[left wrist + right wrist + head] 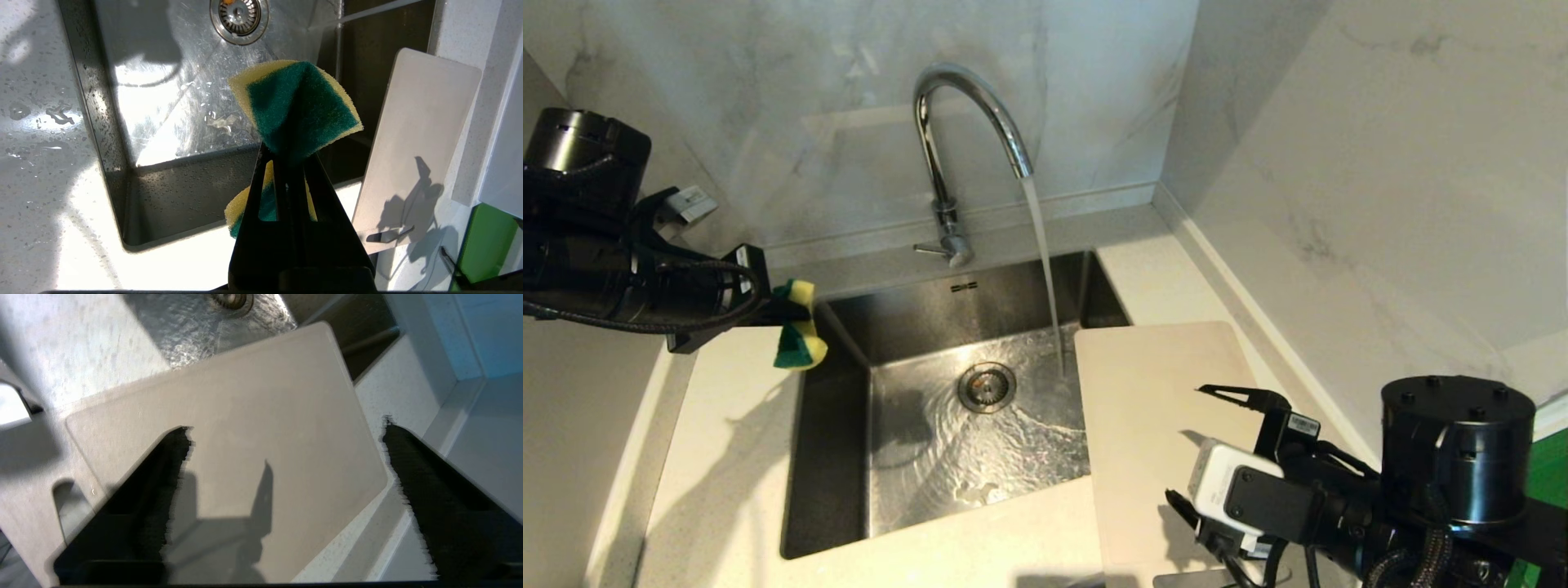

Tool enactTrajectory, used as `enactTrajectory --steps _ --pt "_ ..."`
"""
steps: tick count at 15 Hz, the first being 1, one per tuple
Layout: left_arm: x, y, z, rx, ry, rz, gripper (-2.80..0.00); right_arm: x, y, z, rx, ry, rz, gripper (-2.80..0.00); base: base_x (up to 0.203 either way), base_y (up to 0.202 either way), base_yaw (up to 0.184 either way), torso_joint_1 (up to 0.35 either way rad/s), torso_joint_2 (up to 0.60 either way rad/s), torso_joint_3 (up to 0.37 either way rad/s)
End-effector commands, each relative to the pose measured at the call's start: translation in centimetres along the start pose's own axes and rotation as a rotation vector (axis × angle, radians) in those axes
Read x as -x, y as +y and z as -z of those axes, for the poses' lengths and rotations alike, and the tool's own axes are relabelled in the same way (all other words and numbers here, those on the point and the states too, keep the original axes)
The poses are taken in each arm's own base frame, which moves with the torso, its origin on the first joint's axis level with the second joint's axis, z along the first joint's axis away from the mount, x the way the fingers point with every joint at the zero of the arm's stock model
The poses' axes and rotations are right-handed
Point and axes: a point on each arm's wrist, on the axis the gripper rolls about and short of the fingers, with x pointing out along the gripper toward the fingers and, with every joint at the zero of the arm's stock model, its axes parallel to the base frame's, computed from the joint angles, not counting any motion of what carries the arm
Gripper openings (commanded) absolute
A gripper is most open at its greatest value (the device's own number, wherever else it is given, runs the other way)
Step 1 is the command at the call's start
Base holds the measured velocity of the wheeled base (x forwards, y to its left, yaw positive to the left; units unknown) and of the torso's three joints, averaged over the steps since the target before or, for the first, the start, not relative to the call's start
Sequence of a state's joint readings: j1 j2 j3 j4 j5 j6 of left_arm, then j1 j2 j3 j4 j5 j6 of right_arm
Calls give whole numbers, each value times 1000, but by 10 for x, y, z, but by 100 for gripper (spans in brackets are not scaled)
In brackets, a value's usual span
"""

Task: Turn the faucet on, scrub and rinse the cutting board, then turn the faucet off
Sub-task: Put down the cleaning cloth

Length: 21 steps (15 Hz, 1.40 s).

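Note:
Water runs from the chrome faucet (947,163) into the steel sink (833,457); its thin lever (929,248) sticks out to the left at the base. The beige cutting board (1152,408) lies flat on the counter right of the sink, its left edge over the basin. My right gripper (1196,445) hovers open above the board's near half (253,416), nothing between its fingers (286,428). My left gripper (784,314) is held above the sink's far left corner, shut on a folded green-and-yellow sponge (298,106).
The drain (987,386) sits mid-basin under rippling water. Marble walls close in behind the faucet and along the right, near the board's far edge. Wet pale counter (727,457) runs left of the sink. The board's handle cutout (388,236) is at its near end.

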<state>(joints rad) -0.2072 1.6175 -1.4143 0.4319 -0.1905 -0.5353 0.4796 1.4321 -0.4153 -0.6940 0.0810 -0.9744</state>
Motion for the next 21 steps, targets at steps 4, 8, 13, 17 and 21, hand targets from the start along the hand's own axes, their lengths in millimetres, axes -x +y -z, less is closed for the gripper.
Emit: enactTrajectory --steps 4,8,13,17,21 --pt "6 -3 1 -2 -4 10 -280 -6 -26 -16 -115 -73 78 -280 0 0 0 0 0 0" --pt "7 -3 2 -4 -5 11 -280 -13 -48 -14 -201 -64 146 -280 0 0 0 0 0 0" --pt "4 -3 2 -3 -1 3 -280 -20 -89 -11 -425 -85 278 -280 0 0 0 0 0 0" --pt "3 -5 4 -9 7 8 -280 -15 -130 2 -528 -91 418 -280 0 0 0 0 0 0" --pt "0 -6 4 -11 12 8 -280 -1 -173 -1 -544 -149 519 -280 0 0 0 0 0 0"
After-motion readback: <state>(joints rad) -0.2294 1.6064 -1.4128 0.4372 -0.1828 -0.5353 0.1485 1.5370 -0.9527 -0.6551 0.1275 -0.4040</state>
